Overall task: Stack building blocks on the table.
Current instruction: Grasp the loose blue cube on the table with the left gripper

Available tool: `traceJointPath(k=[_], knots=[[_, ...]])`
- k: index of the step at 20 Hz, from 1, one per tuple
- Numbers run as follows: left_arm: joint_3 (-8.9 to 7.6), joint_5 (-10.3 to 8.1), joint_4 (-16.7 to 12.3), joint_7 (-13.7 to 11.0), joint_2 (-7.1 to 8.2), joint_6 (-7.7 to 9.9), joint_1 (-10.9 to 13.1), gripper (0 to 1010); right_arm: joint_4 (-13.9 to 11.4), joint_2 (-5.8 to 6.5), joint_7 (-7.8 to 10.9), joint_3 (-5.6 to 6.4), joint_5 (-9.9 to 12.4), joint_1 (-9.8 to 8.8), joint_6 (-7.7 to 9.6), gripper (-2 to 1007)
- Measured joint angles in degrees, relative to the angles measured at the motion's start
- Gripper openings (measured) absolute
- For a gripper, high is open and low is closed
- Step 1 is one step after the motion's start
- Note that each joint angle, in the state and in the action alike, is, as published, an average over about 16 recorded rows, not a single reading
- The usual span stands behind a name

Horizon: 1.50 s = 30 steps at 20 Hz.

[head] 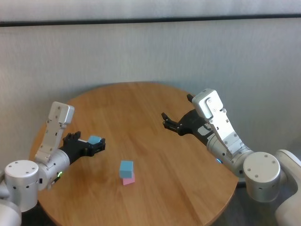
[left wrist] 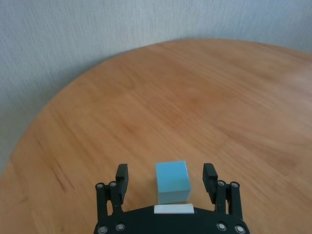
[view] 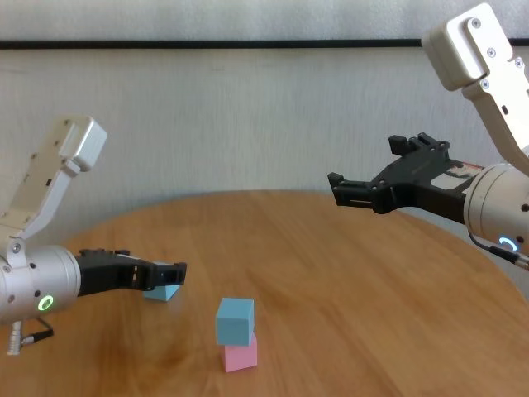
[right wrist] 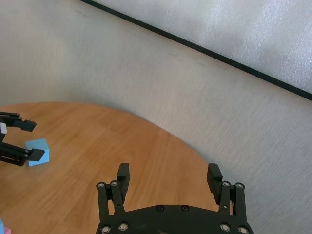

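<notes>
One loose blue block (left wrist: pixel 172 181) sits right between the fingers of the left gripper (left wrist: pixel 166 179), down low on the round wooden table (head: pixel 155 113). Those fingers are spread as wide as they go, one on each side of the block, with a little gap on both sides. Nothing is being squeezed yet. The block sits square to the fingers, flat sides facing the pads, so I think a plain close would catch it well.

Two blocks are stacked already: a blue block (head: pixel 126 168) on top of a pink block (head: pixel 128 179). That little tower stands off to the right of the left gripper, ahead of its fingertips and near. So the left arm is much closer to both the loose block and the tower.

Far from all the blocks, the right gripper (view: pixel 364 189) hangs high above the table. Its fingers are wide apart too, and it holds nothing.

My guess is the next move is to grab the loose block, lift it, and carry it over to the tower top. A bump could knock the tower down.
</notes>
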Motion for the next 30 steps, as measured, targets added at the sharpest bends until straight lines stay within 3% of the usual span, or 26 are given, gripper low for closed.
traceJointPath(k=[20,30], knots=[[-0.61,2.25,4.9,-1.2,-0.74,-3.40,-1.7,995,0.0,0.00,0.00,0.00,0.0,0.00,0.00,1001],[-0.63,2.11,4.7,-1.1,-0.72,-3.10,-1.6,851,0.0,0.00,0.00,0.00,0.0,0.00,0.00,1001]])
